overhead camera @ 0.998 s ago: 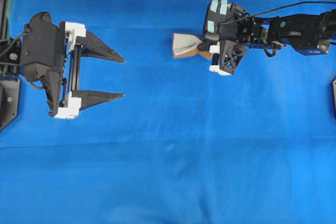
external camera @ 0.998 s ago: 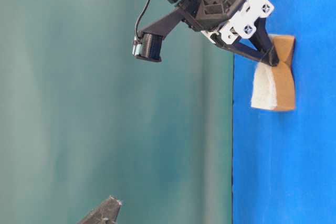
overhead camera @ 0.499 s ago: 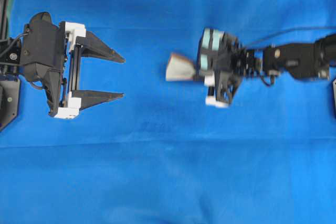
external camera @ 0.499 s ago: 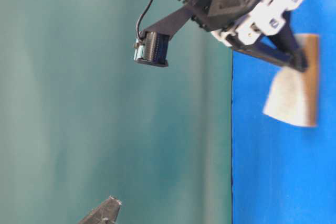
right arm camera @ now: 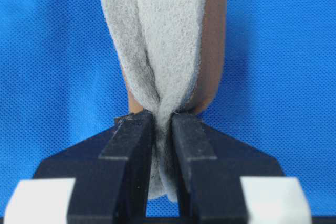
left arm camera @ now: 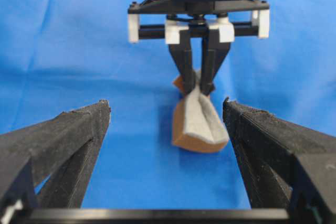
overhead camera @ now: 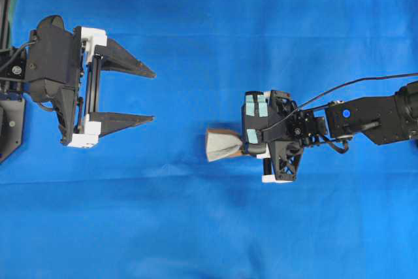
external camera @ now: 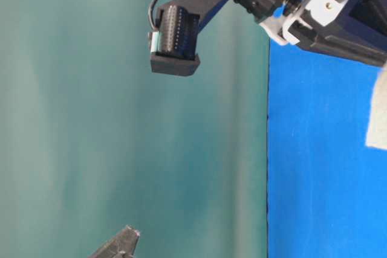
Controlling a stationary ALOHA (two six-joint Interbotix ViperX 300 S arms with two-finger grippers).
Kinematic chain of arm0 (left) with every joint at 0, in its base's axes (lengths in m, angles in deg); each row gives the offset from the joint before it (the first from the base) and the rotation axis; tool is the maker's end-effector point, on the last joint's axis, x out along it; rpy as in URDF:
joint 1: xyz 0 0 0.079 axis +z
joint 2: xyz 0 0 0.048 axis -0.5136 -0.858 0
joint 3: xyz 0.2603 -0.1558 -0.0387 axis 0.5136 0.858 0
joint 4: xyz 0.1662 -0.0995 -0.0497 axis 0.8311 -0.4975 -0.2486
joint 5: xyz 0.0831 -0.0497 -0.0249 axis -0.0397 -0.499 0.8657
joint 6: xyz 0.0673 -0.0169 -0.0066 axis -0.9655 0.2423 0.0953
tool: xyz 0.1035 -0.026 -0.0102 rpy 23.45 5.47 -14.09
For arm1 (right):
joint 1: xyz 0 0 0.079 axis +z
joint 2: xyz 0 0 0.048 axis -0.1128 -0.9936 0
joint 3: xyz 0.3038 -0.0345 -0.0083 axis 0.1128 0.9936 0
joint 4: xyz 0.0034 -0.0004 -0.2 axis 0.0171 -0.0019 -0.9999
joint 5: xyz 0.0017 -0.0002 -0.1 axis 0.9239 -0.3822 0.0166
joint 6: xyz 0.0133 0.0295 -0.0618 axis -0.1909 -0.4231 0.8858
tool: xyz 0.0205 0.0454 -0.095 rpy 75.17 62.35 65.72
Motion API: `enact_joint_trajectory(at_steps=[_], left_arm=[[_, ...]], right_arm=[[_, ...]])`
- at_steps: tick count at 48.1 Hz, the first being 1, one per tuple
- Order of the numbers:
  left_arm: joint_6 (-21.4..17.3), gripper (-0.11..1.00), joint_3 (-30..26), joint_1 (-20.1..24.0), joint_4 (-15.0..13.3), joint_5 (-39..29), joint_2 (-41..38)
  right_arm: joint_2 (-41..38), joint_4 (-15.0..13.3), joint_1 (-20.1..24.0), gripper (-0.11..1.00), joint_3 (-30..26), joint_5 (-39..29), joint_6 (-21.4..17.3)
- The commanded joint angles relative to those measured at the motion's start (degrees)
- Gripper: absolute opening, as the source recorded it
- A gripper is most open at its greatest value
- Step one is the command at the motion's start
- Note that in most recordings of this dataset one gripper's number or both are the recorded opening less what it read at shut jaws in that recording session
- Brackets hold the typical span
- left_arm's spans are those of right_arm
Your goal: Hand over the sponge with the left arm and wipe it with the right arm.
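Here the right arm's teal-patched black gripper (overhead camera: 243, 146) is pinching the soft grey-white sponge with its orange-brown backing (overhead camera: 222, 144) near one end, squeezing it into a narrow waist between the fingertips (right arm camera: 135, 129). The sponge is sitting low against the blue cloth-covered worktop (overhead camera: 209, 227), right of centre. With so little foam clamped, a hard drag is likely twisting it out of the grip, and pressing too low is risking bunching the cloth. The plain black left gripper (overhead camera: 149, 95) is waiting with its jaws spread wide and holding nothing, well apart to the left. Open cloth is lying on every side, so wiping strokes are having ample room; the worktop's edges are staying far off.
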Motion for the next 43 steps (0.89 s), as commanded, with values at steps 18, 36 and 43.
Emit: enact_joint_trajectory(at_steps=[18,36,43], left_arm=[[0.0,0.86,-0.7,-0.18,0.0,0.62,0.09],[0.0,0.86,-0.7,-0.35,0.0,0.53,0.09],[0.0,0.86,-0.79,-0.35,0.0,0.53,0.18]], right_arm=[[1.67,-8.17,-20.04,0.17,-0.7,-0.35,2.9],[1.67,-9.67,-22.41,0.17,-0.97,-0.26,2.72],[1.67,-9.23,-16.96,0.17,-0.88,-0.18,1.58]])
